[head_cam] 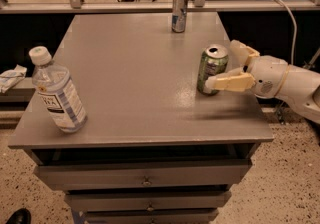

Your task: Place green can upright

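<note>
Green can (212,70) upright, long axis vertical, top up, beside the wide-open, empty gripper (223,66).

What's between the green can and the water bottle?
Only bare tabletop, as the camera view shows. The gripper is open at the green can, on the side away from the water bottle.

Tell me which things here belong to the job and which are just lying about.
Job: green can, upright at the right edge of the table; gripper, beside it.
Lying about: water bottle, front left; silver can, far edge.
</note>
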{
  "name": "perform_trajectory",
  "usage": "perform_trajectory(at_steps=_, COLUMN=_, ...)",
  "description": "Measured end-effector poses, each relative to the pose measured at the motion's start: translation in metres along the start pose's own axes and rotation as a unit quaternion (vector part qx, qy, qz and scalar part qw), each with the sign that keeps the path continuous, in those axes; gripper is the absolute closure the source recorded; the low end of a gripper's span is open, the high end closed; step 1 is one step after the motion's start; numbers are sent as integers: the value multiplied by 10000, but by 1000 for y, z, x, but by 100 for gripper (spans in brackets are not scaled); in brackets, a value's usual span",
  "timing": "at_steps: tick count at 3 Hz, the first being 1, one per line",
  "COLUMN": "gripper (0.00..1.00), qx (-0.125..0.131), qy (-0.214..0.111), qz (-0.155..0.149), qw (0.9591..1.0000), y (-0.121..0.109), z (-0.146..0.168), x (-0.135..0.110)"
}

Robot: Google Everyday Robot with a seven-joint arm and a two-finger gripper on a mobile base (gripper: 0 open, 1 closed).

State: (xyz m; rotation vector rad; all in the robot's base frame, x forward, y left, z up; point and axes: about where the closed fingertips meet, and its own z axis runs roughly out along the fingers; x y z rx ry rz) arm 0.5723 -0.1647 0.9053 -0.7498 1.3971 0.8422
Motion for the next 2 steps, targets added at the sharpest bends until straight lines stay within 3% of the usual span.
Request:
perform_trajectory(at_steps=1, gripper=0, qx=-311, qy=568, qz=-352, qw=9973, y=-12, z=-17, x=-21)
perform_trajectory(at_steps=2, gripper=0, qx=-363, qy=486, qz=-350, qw=9975, y=-7, z=-18, x=-23)
